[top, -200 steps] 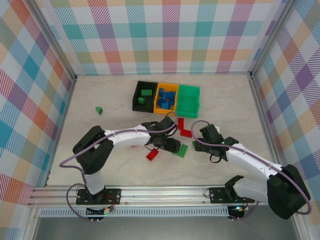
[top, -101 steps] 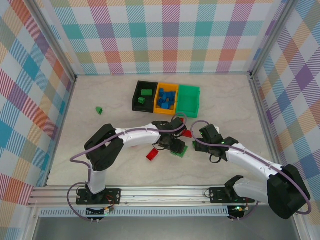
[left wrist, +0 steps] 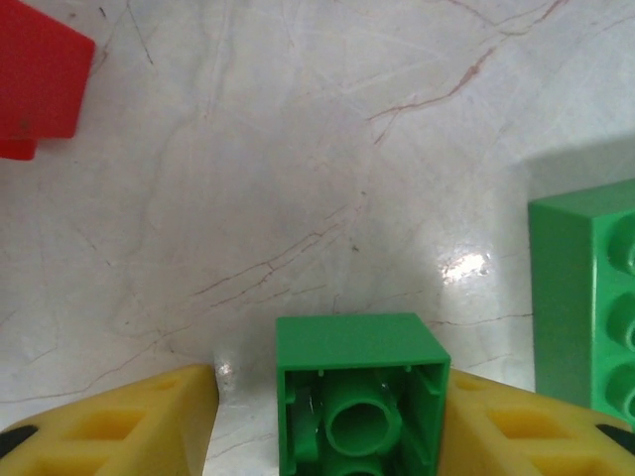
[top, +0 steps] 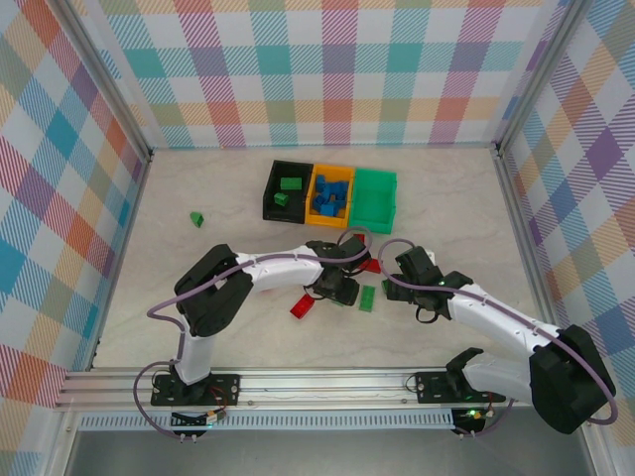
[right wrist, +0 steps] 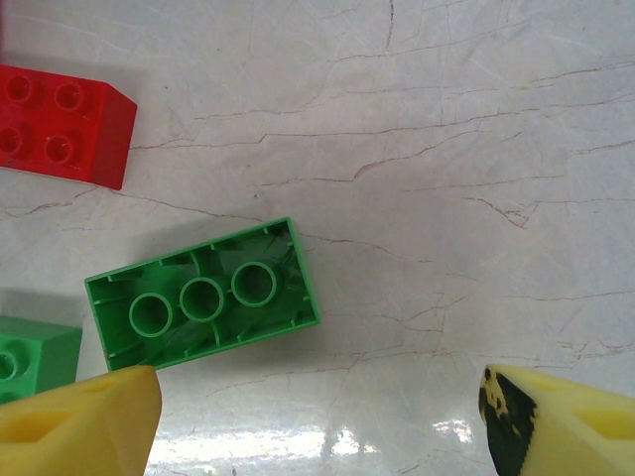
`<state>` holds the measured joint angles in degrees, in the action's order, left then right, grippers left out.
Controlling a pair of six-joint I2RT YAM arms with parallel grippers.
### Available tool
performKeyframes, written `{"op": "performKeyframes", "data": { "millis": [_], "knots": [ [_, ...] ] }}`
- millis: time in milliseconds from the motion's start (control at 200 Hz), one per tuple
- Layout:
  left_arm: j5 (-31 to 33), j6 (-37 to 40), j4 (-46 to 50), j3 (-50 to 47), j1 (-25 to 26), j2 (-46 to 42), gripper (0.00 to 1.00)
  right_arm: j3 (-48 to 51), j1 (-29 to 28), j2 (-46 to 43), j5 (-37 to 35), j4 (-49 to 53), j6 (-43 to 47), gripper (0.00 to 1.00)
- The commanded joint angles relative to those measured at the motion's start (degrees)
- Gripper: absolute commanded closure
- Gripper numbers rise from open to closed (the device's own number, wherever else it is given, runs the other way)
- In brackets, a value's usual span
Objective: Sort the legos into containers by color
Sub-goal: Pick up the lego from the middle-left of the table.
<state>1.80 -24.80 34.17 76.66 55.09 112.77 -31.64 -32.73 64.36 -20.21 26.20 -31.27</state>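
**Containers** (top: pixel 332 169): three open-topped rectangular bins joined in a row, toward the far middle of the table (top: pixel 198 297).
- Black bin (top: pixel 270 190), the leftmost. It holds green bricks (top: pixel 291 182).
- Orange bin (top: pixel 327 218), in the middle. It holds a heap of blue bricks (top: pixel 329 196).
- Green bin (top: pixel 377 210), the rightmost.

**Legos, loose on the table**: small studded plastic bricks, glossy, with square edges.
- Lone green brick (top: pixel 197 218), far to the left, well apart from the bins and from both arms.
- Red brick (top: pixel 302 306), lying tilted on the near side of the left arm's wrist.
- Second red brick (top: pixel 370 265), partly hidden, between the two arms' wrists.
- Long green brick (right wrist: pixel 203 293). Its hollow underside with three round tubes faces the right wrist camera. From above it is mostly hidden under the right gripper's left edge.
- Small green brick (left wrist: pixel 359 397). Its hollow underside with a round tube faces the left wrist camera.

**Left gripper** (left wrist: pixel 332 372): low over the table near the middle, with the small green brick between its yellow fingers (left wrist: pixel 536 426).
- One finger lies against the brick's side.
- A strip of table shows between the brick and the other finger.
- The jaws are partly drawn in around the brick and are not clamped on both sides.

**Right gripper** (right wrist: pixel 319 397): close by the long green brick.
- The jaws are spread wide, with bare table and nothing else between the fingers.
- A four-studded red brick (right wrist: pixel 60 124) lies beyond the long green one.
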Motion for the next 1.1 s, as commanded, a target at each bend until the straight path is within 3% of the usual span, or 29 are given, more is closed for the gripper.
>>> {"op": "performKeyframes", "data": {
  "millis": [0, 115, 315, 460, 700, 1095],
  "knots": [
    [-0.16, 0.28, 2.27, -0.38, 0.37, -0.19, 0.45, -1.75, -0.62, 0.22, -0.95, 0.71, -0.73, 0.16],
    [-0.87, 0.17, 1.1, -0.96, 0.37, -0.51, 0.72, -1.67, -0.67, 0.24, -1.19, 0.89, -0.84, 0.16],
    [-1.2, 0.19, 0.66, -0.66, 0.37, -1.83, 0.74, -1.85, -0.88, 0.48, -1.41, 0.89, -0.97, 0.16],
    [-0.86, -0.31, 0.37, -0.8, 0.22, -3.52, 0.91, -1.85, -0.94, 0.63, -1.68, 1.06, -0.95, 0.16],
    [0.39, 1.79, 0.68, -0.17, -3.84, -8.55, 0.98, -1.94, -1.11, 0.77, -1.77, 0.96, -0.93, 0.16],
    [-1.98, 10.38, 4.46, 10.81, -21.13, -9.85, 0.97, -2.03, -1.41, 0.77, -2.11, 1.1, -0.99, 0.16]
  ]
}}
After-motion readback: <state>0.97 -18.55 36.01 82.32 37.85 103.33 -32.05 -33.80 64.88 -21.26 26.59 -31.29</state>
